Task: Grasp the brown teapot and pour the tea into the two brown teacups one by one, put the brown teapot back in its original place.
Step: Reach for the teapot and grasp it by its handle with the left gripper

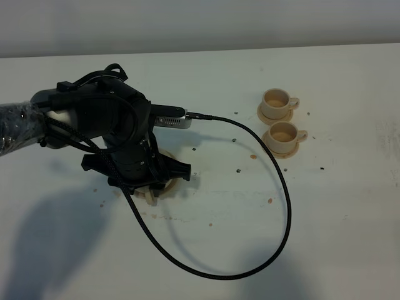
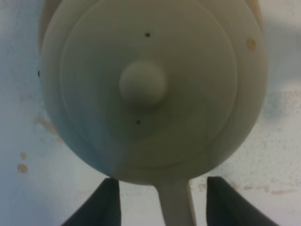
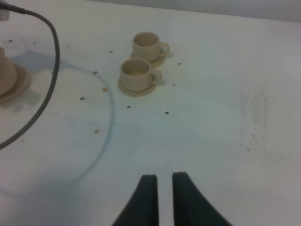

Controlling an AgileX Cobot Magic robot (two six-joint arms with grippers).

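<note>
The teapot point(image 2: 146, 84) is seated on its saucer point(image 1: 152, 195) toward 9 o'clock on the table point(image 1: 350, 237), with the cups point(image 1: 278, 100) at about 2 o'clock from it. The left end effector point(image 2: 162, 180) is held spread so that the handle point(image 2: 176, 207) lies untouched in the gap, ready to be pinched. The right end effector point(image 3: 163, 176) is drawn almost together on nothing, well apart from the cups.

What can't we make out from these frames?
- Left wrist: the brown teapot fills the frame; its spout is past the edge.
- Exterior high: the left arm hides the teapot; only a sliver of saucer shows.
- Exterior high, right wrist: tea level in the two teacups, too small to judge.
</note>
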